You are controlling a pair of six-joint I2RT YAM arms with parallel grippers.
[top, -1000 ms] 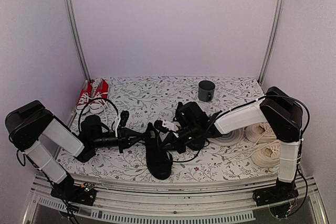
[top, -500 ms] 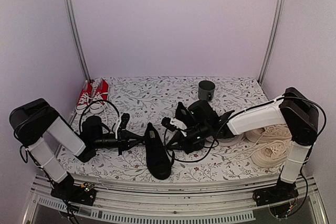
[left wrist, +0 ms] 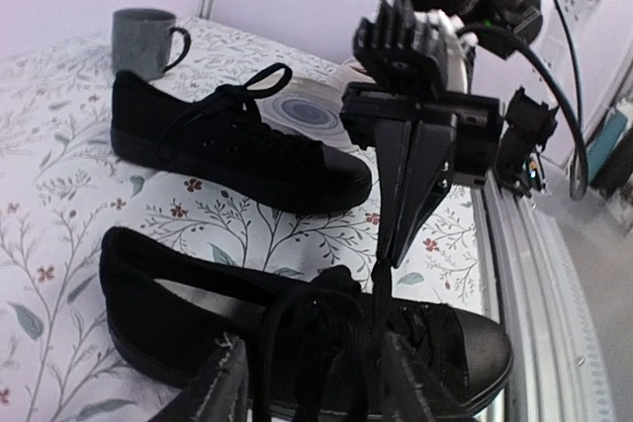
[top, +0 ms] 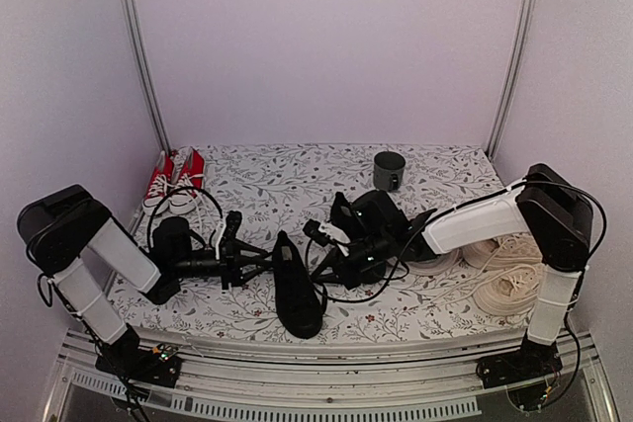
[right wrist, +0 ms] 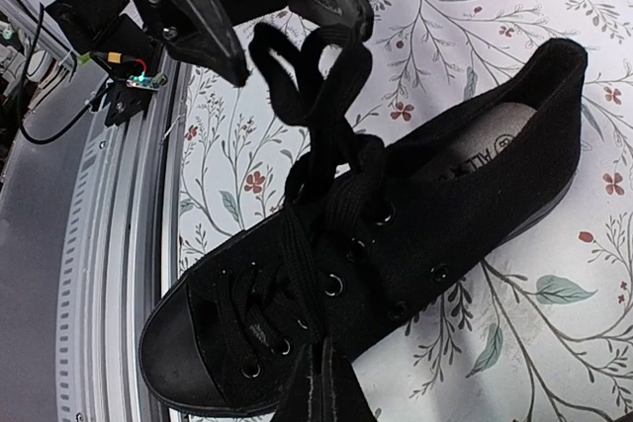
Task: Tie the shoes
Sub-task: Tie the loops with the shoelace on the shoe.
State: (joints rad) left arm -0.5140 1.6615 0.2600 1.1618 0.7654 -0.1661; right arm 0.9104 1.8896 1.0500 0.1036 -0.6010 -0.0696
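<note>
near black shoe (top: 295, 289) at table front edge, second shoe (left wrist: 232, 143) just behind. right gripper (left wrist: 407, 207) pinched on lace (right wrist: 315, 64), left gripper (top: 259, 260) beside it, closure unclear. opposed pull likely cinches knot.

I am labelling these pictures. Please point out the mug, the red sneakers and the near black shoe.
mug (top: 389, 171), top view, on its side wall
red sneakers (top: 176, 179), top view, on the uppers
near black shoe (top: 294, 291), top view, on its upper
</note>
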